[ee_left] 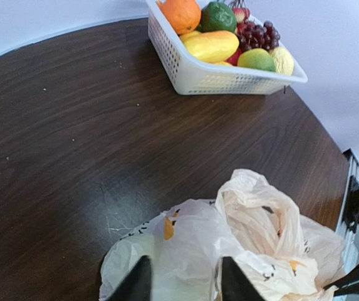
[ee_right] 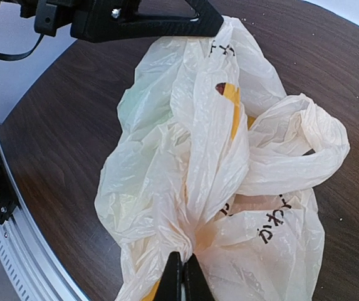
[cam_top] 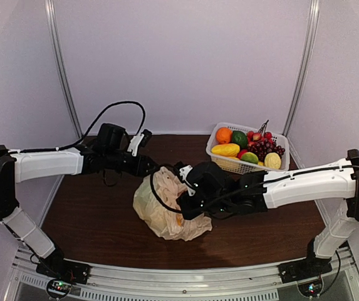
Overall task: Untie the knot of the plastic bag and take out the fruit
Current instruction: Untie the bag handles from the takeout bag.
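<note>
The cream plastic bag (cam_top: 165, 210) lies crumpled on the dark wood table, and also shows in the right wrist view (ee_right: 166, 157) and the left wrist view (ee_left: 198, 251). My right gripper (ee_right: 183, 279) is shut on a gathered, twisted bunch of its plastic; in the top view it (cam_top: 183, 207) sits at the bag's right side. A loop handle (ee_right: 301, 147) flares to the right. I cannot tell if the knot is still tied. My left gripper (ee_left: 185, 285) is open, its fingers spread over the bag's far end (cam_top: 151, 166). No fruit shows plainly inside the bag.
A white lattice basket (cam_top: 229, 166) stands at the back right, holding an orange, a green fruit, a long yellow mango and dark grapes; it is also in the left wrist view (ee_left: 217, 78). White walls enclose the table. A metal rail runs along the near edge.
</note>
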{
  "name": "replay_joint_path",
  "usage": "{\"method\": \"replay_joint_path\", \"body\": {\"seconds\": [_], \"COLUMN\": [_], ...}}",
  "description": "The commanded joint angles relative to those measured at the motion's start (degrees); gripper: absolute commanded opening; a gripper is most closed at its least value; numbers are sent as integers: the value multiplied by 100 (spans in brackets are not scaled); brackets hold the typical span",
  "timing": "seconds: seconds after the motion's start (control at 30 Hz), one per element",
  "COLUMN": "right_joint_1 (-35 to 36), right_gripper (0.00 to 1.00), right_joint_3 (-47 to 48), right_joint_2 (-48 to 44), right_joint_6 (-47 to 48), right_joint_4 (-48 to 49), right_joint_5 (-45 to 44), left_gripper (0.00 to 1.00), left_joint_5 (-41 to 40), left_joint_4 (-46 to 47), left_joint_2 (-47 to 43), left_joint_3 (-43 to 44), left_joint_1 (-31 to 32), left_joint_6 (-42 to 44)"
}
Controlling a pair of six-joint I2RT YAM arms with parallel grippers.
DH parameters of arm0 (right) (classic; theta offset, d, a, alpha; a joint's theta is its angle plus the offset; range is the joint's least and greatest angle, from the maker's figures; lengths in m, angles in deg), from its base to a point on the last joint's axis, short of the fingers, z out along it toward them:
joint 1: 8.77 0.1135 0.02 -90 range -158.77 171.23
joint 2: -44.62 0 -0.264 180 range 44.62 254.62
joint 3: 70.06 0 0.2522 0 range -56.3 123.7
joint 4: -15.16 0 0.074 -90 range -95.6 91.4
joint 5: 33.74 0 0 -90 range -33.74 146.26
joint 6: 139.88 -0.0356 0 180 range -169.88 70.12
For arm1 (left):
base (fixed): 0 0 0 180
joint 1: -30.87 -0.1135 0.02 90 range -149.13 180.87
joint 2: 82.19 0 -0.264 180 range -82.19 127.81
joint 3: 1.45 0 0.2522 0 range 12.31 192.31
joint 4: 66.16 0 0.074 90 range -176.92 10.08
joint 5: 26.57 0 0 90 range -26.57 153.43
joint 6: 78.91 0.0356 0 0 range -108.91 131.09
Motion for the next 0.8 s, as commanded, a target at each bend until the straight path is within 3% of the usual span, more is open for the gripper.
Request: {"method": "replay_joint_path", "body": {"seconds": [0.0, 0.07, 0.2, 0.43, 0.77], "right_joint_1": [6, 4, 9, 4, 4], "right_gripper": [0, 0, 0, 0, 0], "right_joint_3": [-61, -54, -41, -41, -17], "right_joint_2": [-90, -71, -42, -40, -5], "right_joint_6": [-51, -56, -72, -136, -177], "right_joint_4": [15, 26, 32, 53, 85], "right_joint_5": [54, 48, 8, -84, -113], "left_gripper": [49, 56, 60, 56, 49], "left_joint_5": [-5, -59, -64, 264, 111], "left_joint_4": [331, 377, 337, 126, -379], "left_joint_2": [-396, -577, -752, -522, -146], "left_joint_3": [-50, -123, -171, -9, 216], "left_joint_1": [-79, -33, 159, 478, 771], "left_joint_6": [204, 275, 358, 88, -50]}}
